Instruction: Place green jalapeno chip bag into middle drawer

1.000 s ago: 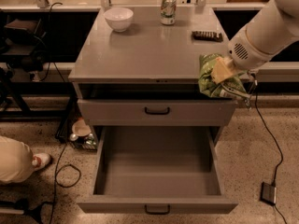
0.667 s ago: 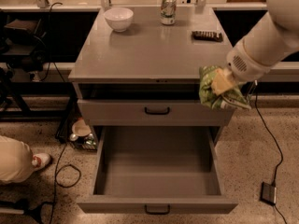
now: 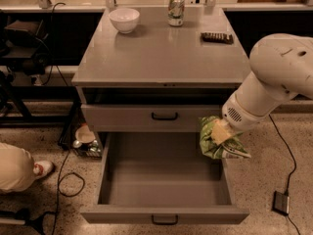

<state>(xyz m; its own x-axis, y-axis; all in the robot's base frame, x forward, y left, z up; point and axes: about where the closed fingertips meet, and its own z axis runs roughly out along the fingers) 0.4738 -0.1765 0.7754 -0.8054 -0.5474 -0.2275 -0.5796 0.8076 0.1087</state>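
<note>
Lowered and drawn slightly left since the earlier frame, from cabinet-top height at the right edge to mid-right of the frame: gripper [image 3: 221, 134], closed on the green jalapeno chip bag [image 3: 209, 142], which hangs crumpled at the right rear corner of the middle drawer [image 3: 164, 177]. Middle drawer: pulled fully out, lower centre, black handle on its front at the bottom edge. Also present: upper drawer [image 3: 122, 117] just behind the bag, white bowl [image 3: 124, 19], soda can [image 3: 176, 9] and dark flat object [image 3: 217, 37] on the cabinet top [image 3: 161, 58].
</note>
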